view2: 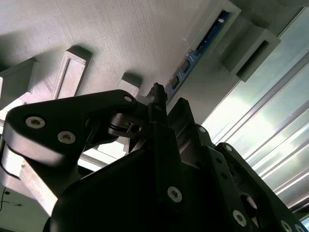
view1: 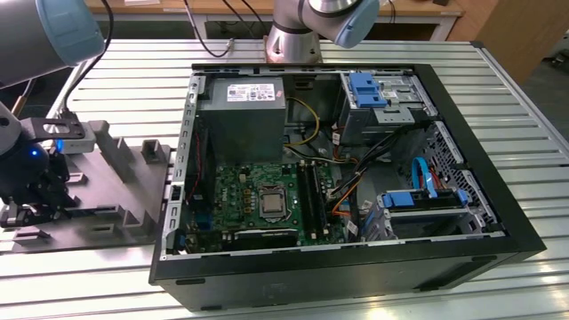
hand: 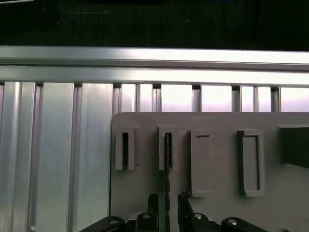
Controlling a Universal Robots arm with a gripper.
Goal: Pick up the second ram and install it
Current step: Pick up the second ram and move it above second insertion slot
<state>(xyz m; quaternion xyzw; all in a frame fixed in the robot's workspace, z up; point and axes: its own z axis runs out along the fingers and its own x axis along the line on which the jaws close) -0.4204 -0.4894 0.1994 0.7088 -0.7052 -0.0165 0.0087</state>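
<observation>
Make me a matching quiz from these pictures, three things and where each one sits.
Things:
1. thin blue ram strip
2. black tool
3. grey metal power supply box

Places:
A. inside the open black computer case
B. open, one finger either side of the strip
C. on edge in a slot of the grey moulded plastic tray

Pairs: 1-C, 2-B, 3-A

The arm [view1: 49, 30] was seen stretched from its base [view1: 294, 37] toward the exterior view's left, with the wrist [view1: 22, 143] bent downward. The gripper [view1: 26, 215] was held low and pointed down. In the first wrist view its fingers [hand: 153, 200] were set slightly apart.
</observation>
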